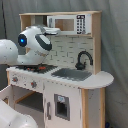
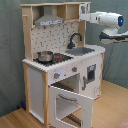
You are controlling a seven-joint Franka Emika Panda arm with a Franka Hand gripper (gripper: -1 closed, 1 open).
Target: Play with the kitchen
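Backdrop: grey curtain behind the scene in both exterior views; a wood-toned floor shows only along the bottom of the second exterior view. The kitchen, white and light wood, fills the centre of each frame and stands on that floor.

View differences: the second exterior view shows the oven door swung open sideways at lower centre, a small metal pot on the hob, and the range hood at upper left. The first exterior view hides hob and pot behind the arm, but shows the microwave cabinet face-on at top centre, plus the black faucet and grey sink.

Arm pose: the white arm enters from the right edge of the second exterior view and reaches level towards the upper cabinet. The gripper lies at the kitchen's upper right corner, beside the microwave cabinet; whether its fingers are apart or together cannot be told.
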